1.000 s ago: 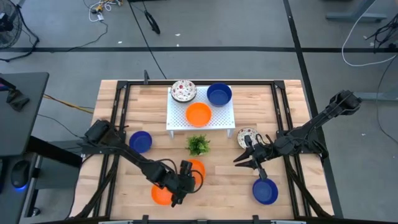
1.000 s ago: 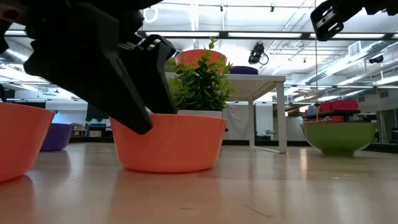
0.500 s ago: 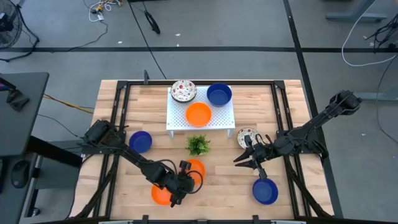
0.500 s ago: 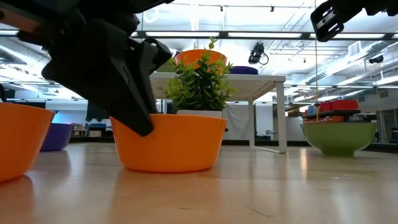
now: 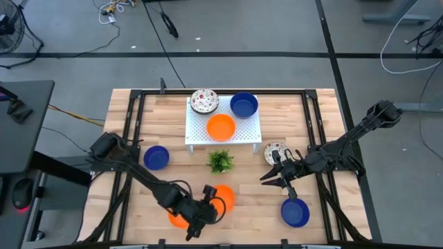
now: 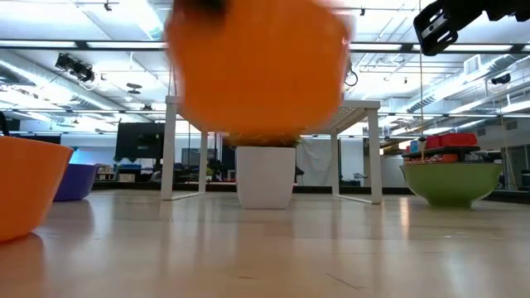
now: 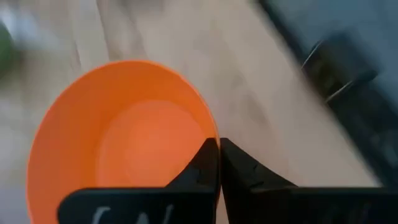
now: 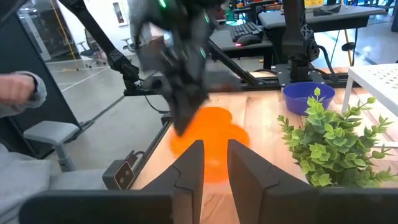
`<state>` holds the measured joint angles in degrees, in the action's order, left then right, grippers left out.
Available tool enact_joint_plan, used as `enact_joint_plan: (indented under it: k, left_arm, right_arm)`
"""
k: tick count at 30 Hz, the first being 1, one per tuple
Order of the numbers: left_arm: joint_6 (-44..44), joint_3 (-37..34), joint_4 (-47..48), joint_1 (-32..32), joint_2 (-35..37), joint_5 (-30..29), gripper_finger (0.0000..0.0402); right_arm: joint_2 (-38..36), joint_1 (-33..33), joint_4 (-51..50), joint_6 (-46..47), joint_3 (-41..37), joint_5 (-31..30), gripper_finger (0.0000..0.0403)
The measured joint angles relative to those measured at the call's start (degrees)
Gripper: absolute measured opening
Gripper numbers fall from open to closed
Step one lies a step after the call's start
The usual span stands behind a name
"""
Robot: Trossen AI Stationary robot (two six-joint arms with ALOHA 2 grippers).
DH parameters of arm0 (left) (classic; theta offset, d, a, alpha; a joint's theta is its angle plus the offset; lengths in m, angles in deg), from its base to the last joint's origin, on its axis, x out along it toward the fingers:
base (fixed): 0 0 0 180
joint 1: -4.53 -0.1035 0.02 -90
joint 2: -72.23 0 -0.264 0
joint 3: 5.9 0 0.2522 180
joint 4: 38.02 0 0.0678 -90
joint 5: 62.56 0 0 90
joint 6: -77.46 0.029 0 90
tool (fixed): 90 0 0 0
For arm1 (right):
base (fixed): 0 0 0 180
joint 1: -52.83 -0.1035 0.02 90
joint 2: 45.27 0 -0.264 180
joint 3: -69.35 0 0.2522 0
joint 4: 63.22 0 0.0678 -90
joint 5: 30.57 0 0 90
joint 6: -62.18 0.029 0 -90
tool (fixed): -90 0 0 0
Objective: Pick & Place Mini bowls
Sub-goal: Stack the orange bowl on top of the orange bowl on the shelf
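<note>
Left gripper (image 5: 210, 205) is pinching the rim of a smooth round orange bowl (image 5: 223, 197), lifting it clear of the wooden table (image 5: 249, 197), mouth tilting upward; bare planks are lying open toward three o'clock; right gripper (image 5: 282, 173), fingers parted, is hovering empty at three o'clock beside a speckled bowl (image 5: 273, 151).

Three bowls (image 5: 221, 126) sit on the rack (image 5: 196, 131); the plant (image 5: 221, 161) stands apparently just before it.
</note>
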<state>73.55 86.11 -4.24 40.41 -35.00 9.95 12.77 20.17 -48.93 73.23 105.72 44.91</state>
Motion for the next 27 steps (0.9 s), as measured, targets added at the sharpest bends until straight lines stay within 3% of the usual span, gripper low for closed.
enact_joint_plan:
  k: [6,12,21,27]
  left_arm:
    - [9.08,11.79,9.45,-0.43,3.74,-7.40,0.0005]
    - [15.02,21.74,21.07,-8.58,5.41,-14.84,0.0004]
    - [18.21,24.37,29.93,-25.92,5.34,-11.36,0.0004]
    - [13.74,24.34,35.27,-32.82,5.34,-3.43,0.0006]
  right_arm:
    - [0.01,0.00,-0.26,0.00,-0.02,0.00,0.0075]
    - [0.02,0.00,-0.38,0.02,-0.02,0.00,0.0075]
    - [0.00,0.00,-0.89,0.48,-0.02,0.00,0.0075]
    - [0.00,0.00,-1.18,0.48,-0.02,0.00,0.0075]
